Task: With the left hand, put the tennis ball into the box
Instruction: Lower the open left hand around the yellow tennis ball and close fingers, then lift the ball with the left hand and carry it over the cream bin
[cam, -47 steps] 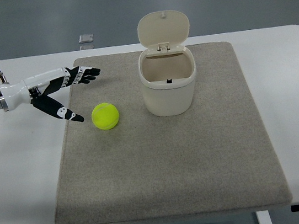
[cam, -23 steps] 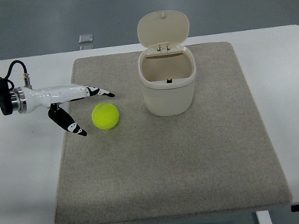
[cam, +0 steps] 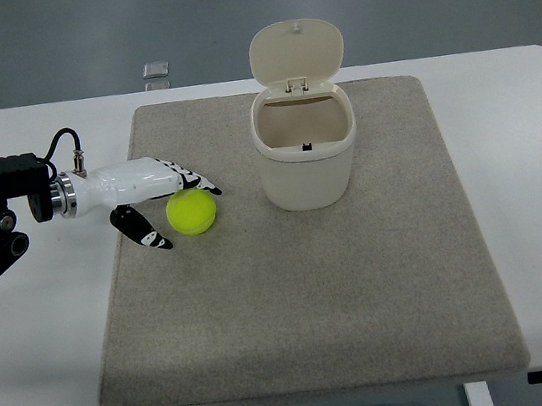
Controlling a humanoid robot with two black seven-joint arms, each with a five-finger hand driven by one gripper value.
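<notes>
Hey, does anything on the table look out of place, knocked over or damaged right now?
Nothing stands out. The lidded bin stands upright on the mat with its lid open, the tennis ball sits on the mat, and the left robot hand is open around it.

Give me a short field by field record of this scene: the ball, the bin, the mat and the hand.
ball: yellow-green tennis ball, on the mat, left of the bin
bin: cream plastic bin, lid hinged up, inside looks empty
mat: grey felt mat on a white table
left hand: fingers spread around the ball's left side, not yet closed
right hand: not in view
</notes>
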